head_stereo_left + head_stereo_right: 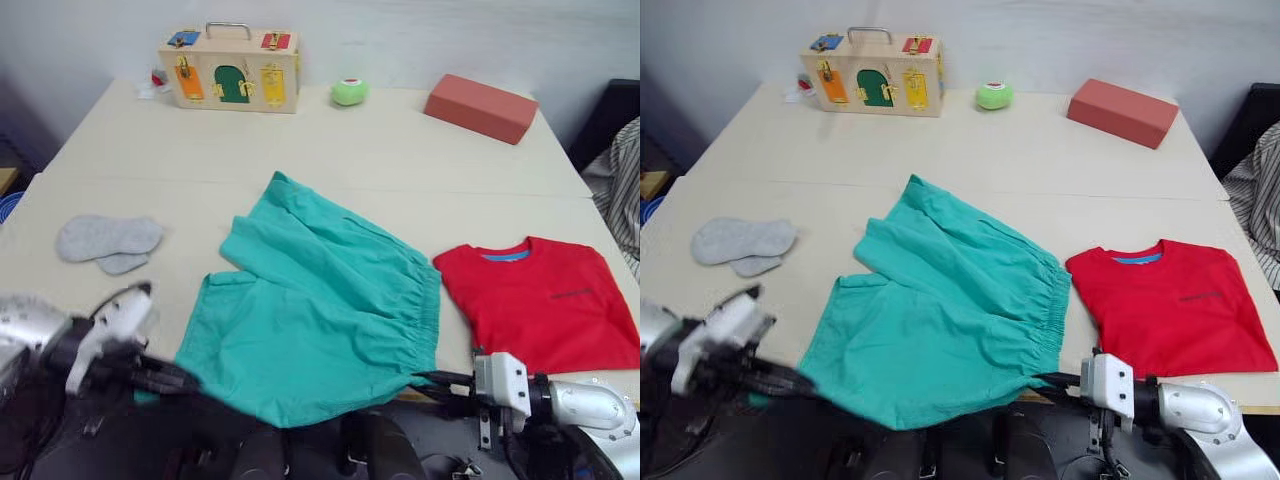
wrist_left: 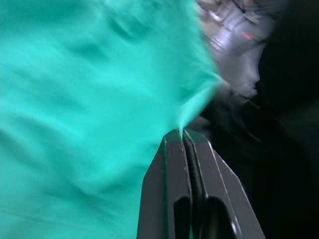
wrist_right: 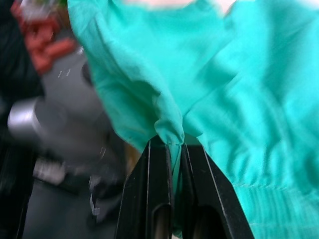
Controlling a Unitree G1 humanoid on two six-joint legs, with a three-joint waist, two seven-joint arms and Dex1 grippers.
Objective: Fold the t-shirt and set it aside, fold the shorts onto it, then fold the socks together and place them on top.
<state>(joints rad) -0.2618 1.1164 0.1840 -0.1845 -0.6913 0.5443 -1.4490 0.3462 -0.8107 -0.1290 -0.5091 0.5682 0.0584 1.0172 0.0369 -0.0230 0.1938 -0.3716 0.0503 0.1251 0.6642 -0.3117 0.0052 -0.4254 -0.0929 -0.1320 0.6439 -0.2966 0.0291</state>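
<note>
You're on the shorts (image 1: 320, 310), mid-desk (image 1: 400, 160): left hand (image 2: 182, 133) and right hand (image 3: 172, 144) each pinch a near corner. T-shirt (image 1: 545, 300) apparently already folded; next, fold the shorts over.

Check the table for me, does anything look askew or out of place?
Only the teal shorts stand out: they lie crooked and rumpled, their near edge hanging off the table, pinched by the left hand and right hand. The red t-shirt lies folded and the grey socks overlap, both flat.
</note>
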